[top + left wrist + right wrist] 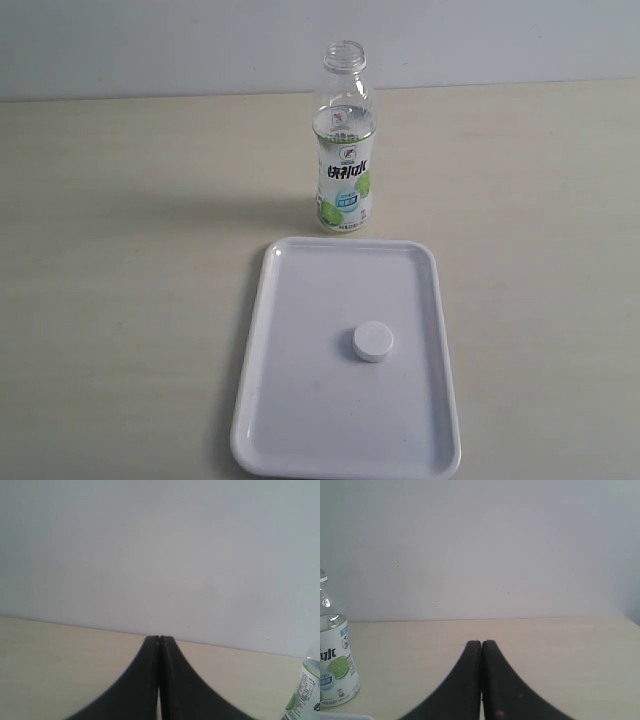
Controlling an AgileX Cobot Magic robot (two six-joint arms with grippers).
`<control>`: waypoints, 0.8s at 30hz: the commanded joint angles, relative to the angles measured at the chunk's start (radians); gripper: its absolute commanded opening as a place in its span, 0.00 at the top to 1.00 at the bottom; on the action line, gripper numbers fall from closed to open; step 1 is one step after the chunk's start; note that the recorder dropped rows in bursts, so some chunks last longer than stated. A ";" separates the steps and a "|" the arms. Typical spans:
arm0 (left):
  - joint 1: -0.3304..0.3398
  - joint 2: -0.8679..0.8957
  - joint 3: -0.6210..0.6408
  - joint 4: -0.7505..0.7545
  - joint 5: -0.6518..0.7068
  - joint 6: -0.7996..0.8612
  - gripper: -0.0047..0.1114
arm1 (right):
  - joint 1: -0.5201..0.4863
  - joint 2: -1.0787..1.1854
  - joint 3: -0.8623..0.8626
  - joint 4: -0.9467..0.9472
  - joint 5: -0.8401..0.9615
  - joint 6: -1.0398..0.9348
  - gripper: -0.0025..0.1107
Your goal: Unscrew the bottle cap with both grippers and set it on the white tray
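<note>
bottle cap rests on white tray, 6 o'clock of bottle; left gripper and right gripper, jaws together, should hover clear.

The bottle stood upright on the worktop well in from its far edge, about midway between the left and right edges. The tray lay flat just in front of the bottle, reaching toward the near edge. The bottle cap rested on the tray, slightly right of its middle, apart from the bottle.
</note>
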 commanded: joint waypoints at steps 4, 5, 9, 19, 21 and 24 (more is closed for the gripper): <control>0.001 -0.006 0.003 -0.003 0.001 0.004 0.96 | -0.007 -0.005 0.004 0.004 -0.001 -0.005 0.98; 0.001 -0.006 0.003 -0.003 0.001 0.004 0.96 | -0.007 -0.005 0.004 0.004 -0.001 -0.005 0.98; 0.001 -0.006 0.003 -0.003 0.001 0.004 0.96 | -0.007 -0.005 0.004 0.004 -0.001 -0.005 0.98; -0.018 -0.039 0.003 0.017 0.095 0.000 0.96 | -0.007 -0.005 0.004 0.004 -0.001 -0.005 0.98; -0.038 -0.107 0.003 0.019 0.195 0.016 0.96 | -0.007 -0.005 0.004 0.004 -0.001 -0.005 0.98; -0.099 -0.269 0.003 0.024 0.430 0.050 0.96 | -0.007 -0.005 0.004 0.004 -0.001 -0.005 0.98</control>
